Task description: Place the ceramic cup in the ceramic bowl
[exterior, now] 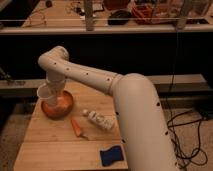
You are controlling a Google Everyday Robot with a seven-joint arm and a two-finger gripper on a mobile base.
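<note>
Placing step: the ceramic cup (46, 93) is at the left side of the ceramic bowl (60, 106), over its rim and partly over its inside.
Gripper: the gripper (53, 85) is at the end of the arm, right at the cup and above the bowl. The wrist hides it, so I cannot tell how far open it is, or whether it really has hold of the cup.
Contact: I cannot tell if the cup touches the bowl or hangs just above it.
Done: in my judgement, the cup is already at the bowl.
Left: probably to set the cup down in the middle of the bowl, let it go and lift the arm away.
Other things: a carrot (76, 126), a white bottle (100, 120) and a blue cloth (111, 155) lie on the wooden table (45, 150), apart from the bowl.
</note>
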